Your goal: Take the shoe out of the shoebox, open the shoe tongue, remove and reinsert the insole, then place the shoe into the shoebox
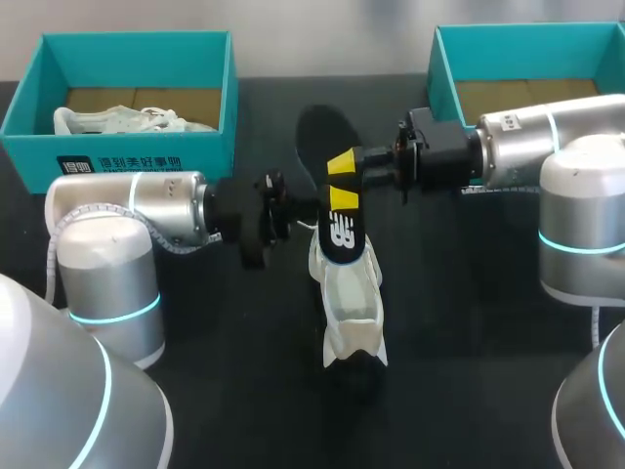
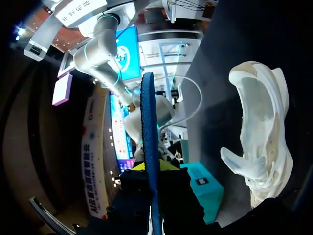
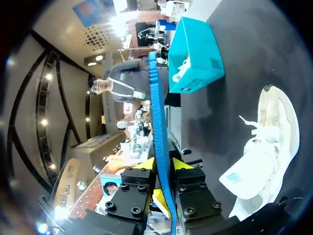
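A black insole (image 1: 327, 132) with a blue underside is held flat above the white shoe (image 1: 352, 313), which lies on the black table at the middle. My right gripper (image 1: 343, 183) comes in from the right, its yellow tips pressing both faces of the insole. In the right wrist view the insole's blue edge (image 3: 156, 107) runs straight up between the gripper (image 3: 164, 166). My left gripper (image 1: 305, 209) grips the same insole from the left; its wrist view shows the blue edge (image 2: 148, 122) clamped in the gripper (image 2: 152, 169). The shoe (image 2: 259, 137) (image 3: 264, 152) lies beside both grippers, untouched.
A teal shoebox (image 1: 137, 147) stands at the back left with another white shoe (image 1: 117, 119) inside. A second teal box (image 1: 449, 68) stands at the back right, behind my right arm. The teal box (image 3: 195, 49) also shows beyond the shoe.
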Controlling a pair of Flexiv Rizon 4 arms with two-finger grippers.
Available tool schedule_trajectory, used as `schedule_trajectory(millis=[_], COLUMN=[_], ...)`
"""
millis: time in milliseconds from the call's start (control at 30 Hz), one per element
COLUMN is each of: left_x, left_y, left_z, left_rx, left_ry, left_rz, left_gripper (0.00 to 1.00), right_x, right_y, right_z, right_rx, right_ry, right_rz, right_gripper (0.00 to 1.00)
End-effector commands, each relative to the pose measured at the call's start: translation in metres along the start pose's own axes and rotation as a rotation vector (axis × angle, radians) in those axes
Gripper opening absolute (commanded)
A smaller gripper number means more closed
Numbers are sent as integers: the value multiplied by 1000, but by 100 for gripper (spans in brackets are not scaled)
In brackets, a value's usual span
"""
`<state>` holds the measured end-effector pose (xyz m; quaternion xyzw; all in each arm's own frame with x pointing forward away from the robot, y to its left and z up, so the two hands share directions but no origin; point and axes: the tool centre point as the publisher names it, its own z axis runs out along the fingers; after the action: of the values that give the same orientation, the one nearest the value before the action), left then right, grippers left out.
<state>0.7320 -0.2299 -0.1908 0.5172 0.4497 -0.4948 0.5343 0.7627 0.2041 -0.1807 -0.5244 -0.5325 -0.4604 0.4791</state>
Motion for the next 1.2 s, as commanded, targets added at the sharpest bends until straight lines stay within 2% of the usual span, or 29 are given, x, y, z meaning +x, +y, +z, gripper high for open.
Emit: schedule_trajectory(millis=[33, 200, 367, 567, 633, 700, 833, 867, 900, 933, 1167, 1200], left_x=[-1, -2, -3, -3, -3, -3, -5, -5, -5, -5, -5, -6], left_y=[-4, -4, -6, -7, -7, -7, -7, -7, -7, -7, -7, -7], left_z=[-2, -3, -3, -2, -2, -2, -2, -2, -2, -2, -3, -4], left_rx=[-13, -14, -11, -8, -8, -7, -7, -7, -7, -7, -6, -5], left_ry=[-6, -12, -18, -19, -20, -20, -23, -23, -23, -23, -27, -29], left_rz=[3, 3, -2, -4, -5, -6, -9, -9, -9, -10, -15, -16], left_gripper=[0, 0, 0, 0, 0, 0, 0, 0, 0, 0, 0, 24], right_x=[0, -1, -1, -2, -2, -1, 0, 0, 0, 0, 0, -1], right_y=[-1, 0, 2, 4, 5, 5, 5, 5, 6, 6, 7, 7], right_z=[0, -1, -1, -1, -1, -1, -3, -3, -3, -3, -3, -3], right_rx=[-13, -18, -16, -9, -8, -8, -12, -13, -13, -13, -13, -13], right_ry=[0, 1, -5, -9, -12, -17, -24, -24, -24, -24, -25, -25], right_rz=[-2, -8, -20, -46, -54, -64, -80, -81, -82, -83, -91, -91], right_gripper=[20, 18, 0, 2, 16, 22, 15, 12, 2, 0, 0, 0])
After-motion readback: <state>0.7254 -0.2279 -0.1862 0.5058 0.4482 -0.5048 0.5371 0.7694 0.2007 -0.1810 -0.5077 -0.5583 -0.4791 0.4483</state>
